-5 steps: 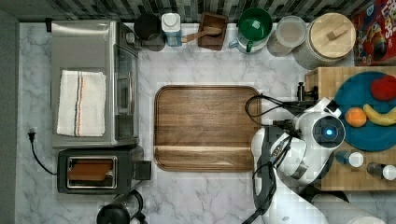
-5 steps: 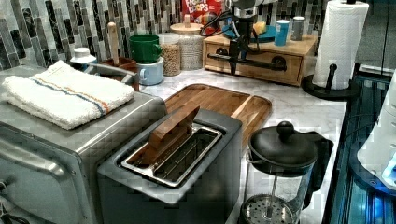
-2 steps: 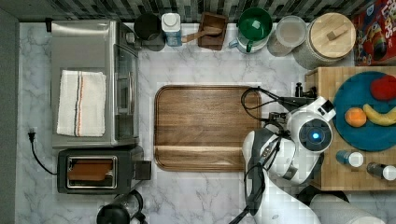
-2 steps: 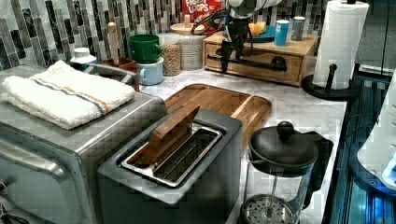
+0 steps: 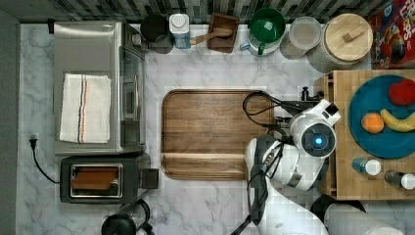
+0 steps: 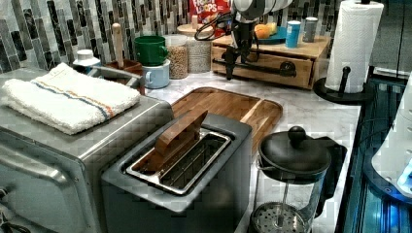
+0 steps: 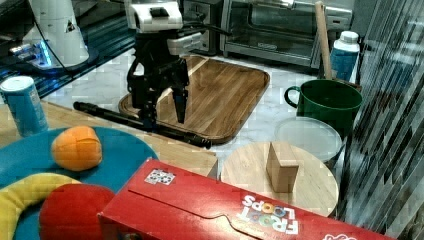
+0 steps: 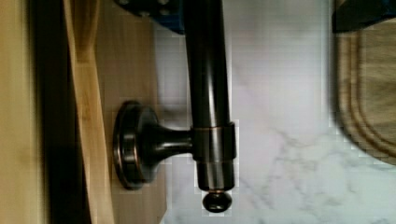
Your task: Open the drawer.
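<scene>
The top view looks straight down on the marble counter, centred on the wooden tray point(image 5: 218, 133). The left view looks low from beside the toaster point(image 6: 180, 165), across the tray toward the drawer point(image 6: 265, 65). The right view faces back from behind the cereal box point(image 7: 240, 210) toward the tray. The wrist view sits close above the drawer's handle point(image 8: 208, 93). All four views share the tray.

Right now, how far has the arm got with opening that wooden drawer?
Early stage. Done: the gripper has reached the drawer's black bar handle, its open fingers straddling the bar near one end. In hand: pulling with the fingers still open; in the wrist view the handle sits right in front of the camera. Left: pulling the drawer further out. The drawer is already slightly open.
</scene>
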Robot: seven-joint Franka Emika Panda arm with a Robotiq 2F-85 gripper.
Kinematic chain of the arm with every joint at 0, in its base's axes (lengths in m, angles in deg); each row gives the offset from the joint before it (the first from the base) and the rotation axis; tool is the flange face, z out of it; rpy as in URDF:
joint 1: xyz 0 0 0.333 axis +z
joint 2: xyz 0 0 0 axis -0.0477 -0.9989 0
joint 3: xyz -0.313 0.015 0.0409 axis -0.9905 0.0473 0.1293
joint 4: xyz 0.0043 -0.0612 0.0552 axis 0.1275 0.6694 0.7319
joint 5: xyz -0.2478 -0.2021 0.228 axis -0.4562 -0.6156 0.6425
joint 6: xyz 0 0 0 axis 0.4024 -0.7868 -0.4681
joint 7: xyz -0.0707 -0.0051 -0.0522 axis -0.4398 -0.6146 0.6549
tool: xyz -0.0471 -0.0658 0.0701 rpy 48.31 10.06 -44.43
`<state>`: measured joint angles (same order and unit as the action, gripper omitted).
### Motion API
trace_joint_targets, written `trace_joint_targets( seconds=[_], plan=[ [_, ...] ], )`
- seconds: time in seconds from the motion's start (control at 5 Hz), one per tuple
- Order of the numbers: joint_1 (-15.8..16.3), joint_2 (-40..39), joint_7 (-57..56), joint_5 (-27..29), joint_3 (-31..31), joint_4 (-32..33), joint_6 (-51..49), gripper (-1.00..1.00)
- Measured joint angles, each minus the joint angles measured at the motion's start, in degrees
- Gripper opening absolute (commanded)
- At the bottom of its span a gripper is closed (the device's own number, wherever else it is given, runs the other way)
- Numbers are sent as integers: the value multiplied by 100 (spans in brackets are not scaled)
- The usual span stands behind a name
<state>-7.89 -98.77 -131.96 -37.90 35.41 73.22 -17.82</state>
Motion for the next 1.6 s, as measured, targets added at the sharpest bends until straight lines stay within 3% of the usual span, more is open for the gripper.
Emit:
trace_joint_targets(
  seconds=[0.4, 1.0, 1.6],
  plan=[
    [548, -52, 1326, -2, 190, 34, -22, 100],
    [1399, 217, 2235, -23, 301, 235, -492, 100],
    [1367, 235, 2582, 76, 317, 145, -677, 100]
  ],
)
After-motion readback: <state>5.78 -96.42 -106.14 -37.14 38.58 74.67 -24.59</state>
